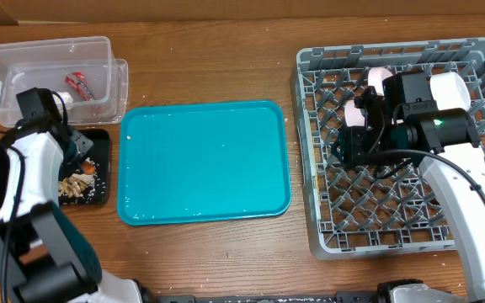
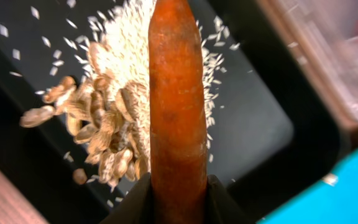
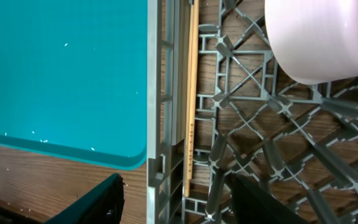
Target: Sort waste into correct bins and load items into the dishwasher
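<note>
Grey plastic lattice makes up the biggest thing we see, the dish rack (image 1: 307, 151). Over it the right gripper (image 3: 179, 202) hangs with its jaws well apart and nothing between them. A pink bowl (image 3: 319, 37) sits inside the rack, and the chopsticks (image 3: 191, 106) lie flat along its wall, parallel to it. Next in size is the teal tray (image 1: 205, 160), then the clear tub (image 1: 23, 63), then the black tray (image 2: 253, 130) just beside the tub. The left gripper (image 2: 179, 196) is above that black tray, closed on one end of the carrot (image 2: 178, 106). The carrot's long axis runs straight out from the jaws, and its free end points over the rice (image 2: 123, 50). We cannot tell whether it touches the tray. We judge the carrot to be stiff, light and not fragile, with a dry skin that should not slip. A pinch across its width near one end, as here, seems enough. The peanut shells (image 2: 104, 137) lie heaped to one side of it, against the rice.
</note>
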Action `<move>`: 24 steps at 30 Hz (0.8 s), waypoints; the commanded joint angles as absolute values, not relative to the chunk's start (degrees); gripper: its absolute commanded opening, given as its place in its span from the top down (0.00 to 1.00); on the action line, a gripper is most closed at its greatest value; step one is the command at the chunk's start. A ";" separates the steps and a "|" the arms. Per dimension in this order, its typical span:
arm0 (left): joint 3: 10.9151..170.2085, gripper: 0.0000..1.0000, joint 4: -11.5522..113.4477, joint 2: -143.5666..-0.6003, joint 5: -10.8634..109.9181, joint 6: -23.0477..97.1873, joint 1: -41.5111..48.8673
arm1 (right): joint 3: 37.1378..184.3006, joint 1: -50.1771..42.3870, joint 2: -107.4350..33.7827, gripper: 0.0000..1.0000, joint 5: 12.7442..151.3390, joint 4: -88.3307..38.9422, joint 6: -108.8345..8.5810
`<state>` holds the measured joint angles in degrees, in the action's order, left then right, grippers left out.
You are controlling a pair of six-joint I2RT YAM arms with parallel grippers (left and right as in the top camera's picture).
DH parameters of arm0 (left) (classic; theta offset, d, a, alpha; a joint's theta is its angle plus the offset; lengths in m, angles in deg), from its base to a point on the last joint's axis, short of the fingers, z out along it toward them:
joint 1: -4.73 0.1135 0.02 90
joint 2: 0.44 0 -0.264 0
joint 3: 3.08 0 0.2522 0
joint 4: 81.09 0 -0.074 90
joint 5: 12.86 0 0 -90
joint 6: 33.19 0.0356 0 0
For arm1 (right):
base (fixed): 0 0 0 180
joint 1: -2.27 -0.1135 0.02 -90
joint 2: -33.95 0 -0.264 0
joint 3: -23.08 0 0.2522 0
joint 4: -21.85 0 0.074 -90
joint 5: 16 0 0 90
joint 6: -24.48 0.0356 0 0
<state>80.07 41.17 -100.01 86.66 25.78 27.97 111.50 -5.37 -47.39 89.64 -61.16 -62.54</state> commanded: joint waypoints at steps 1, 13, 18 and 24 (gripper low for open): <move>80.81 0.95 41.95 -104.01 87.62 27.03 27.95 | 111.80 -5.55 -47.31 0.42 89.46 -61.29 -62.50; 81.03 0.66 43.64 -107.98 85.00 27.09 27.95 | 111.80 -5.55 -47.31 0.42 89.44 -61.86 -62.50; 82.34 0.62 41.28 -107.11 85.00 27.94 27.97 | 111.80 -5.55 -47.31 0.41 89.44 -61.86 -62.52; 90.34 0.56 33.93 -103.79 80.21 28.80 27.45 | 111.80 -5.55 -47.31 0.34 89.48 -56.31 -62.48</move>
<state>84.90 35.62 -107.42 84.50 27.40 27.97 111.50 -5.37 -47.39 89.64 -59.30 -62.54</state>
